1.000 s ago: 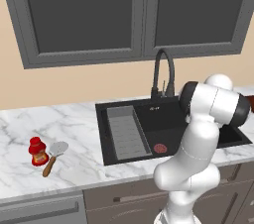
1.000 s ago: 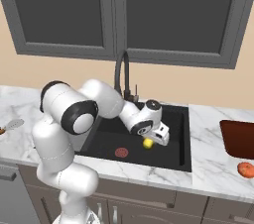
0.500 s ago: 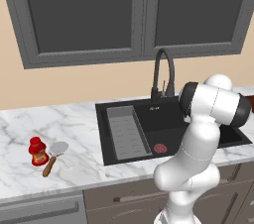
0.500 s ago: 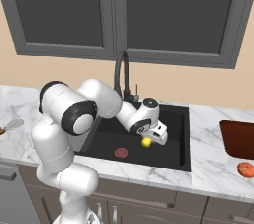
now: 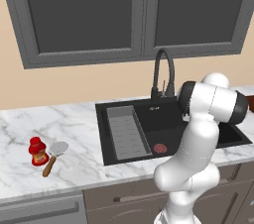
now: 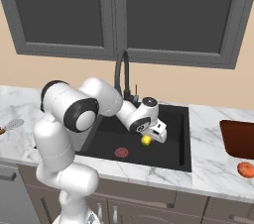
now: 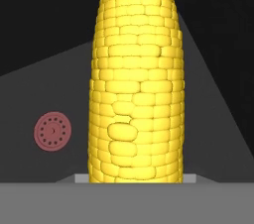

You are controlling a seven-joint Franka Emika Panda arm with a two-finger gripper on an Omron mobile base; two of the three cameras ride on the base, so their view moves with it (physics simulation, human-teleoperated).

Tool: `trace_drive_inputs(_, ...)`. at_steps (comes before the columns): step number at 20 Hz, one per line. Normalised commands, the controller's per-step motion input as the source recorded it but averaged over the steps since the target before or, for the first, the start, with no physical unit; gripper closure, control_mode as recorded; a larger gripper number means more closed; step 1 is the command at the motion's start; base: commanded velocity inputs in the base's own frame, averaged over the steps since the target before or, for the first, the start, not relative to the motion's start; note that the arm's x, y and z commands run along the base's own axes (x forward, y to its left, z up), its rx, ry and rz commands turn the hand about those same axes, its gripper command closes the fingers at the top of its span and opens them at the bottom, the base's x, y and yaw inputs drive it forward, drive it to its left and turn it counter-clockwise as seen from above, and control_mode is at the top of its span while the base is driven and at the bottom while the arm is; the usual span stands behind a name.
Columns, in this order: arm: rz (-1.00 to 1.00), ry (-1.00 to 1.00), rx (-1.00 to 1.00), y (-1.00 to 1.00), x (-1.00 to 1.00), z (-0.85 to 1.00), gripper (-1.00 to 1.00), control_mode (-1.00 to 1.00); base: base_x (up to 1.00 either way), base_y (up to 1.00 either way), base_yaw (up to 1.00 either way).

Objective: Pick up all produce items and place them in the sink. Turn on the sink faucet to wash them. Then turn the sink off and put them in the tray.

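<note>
Corn cob (image 6: pixel 146 140) is clamped in my gripper (image 6: pixel 151 138), hanging over the black sink (image 6: pixel 181 134) above its floor, to the right of the round red drain (image 6: pixel 121 152); in the hand view the cob (image 7: pixel 136 77) stands lengthwise right before the camera, with the drain (image 7: pixel 52 131) lower left. The faucet (image 6: pixel 122 78) rises at the far rim. The orange-red vegetable (image 6: pixel 245 169) lies on the counter far right, just nearer than the reddish-brown tray (image 6: pixel 239 139).

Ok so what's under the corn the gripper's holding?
Under the corn cob held in the gripper lies the sink floor, with the red drain off to the left. The floor directly behind the cob is hidden.
</note>
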Motion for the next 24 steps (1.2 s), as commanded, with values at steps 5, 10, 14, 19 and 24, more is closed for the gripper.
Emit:
trace_drive_inputs(5,0.00,0.00,0.00,0.00,0.18,-0.08,1.00,-1.00,0.00,0.00,0.00)
trace_drive_inputs(10,0.12,-0.01,0.04,0.00,0.13,-0.15,1.00,-1.00,0.00,0.00,0.00)
trace_drive_inputs(14,0.19,-0.02,0.04,0.00,0.14,-0.17,1.00,-1.00,0.00,0.00,0.00)
trace_drive_inputs(19,0.25,-0.07,0.07,-0.14,0.07,-0.22,1.00,-1.00,0.00,0.00,0.00)
trace_drive_inputs(24,0.24,-0.06,0.09,-0.48,0.00,-0.08,1.00,-1.00,0.00,0.00,0.00)
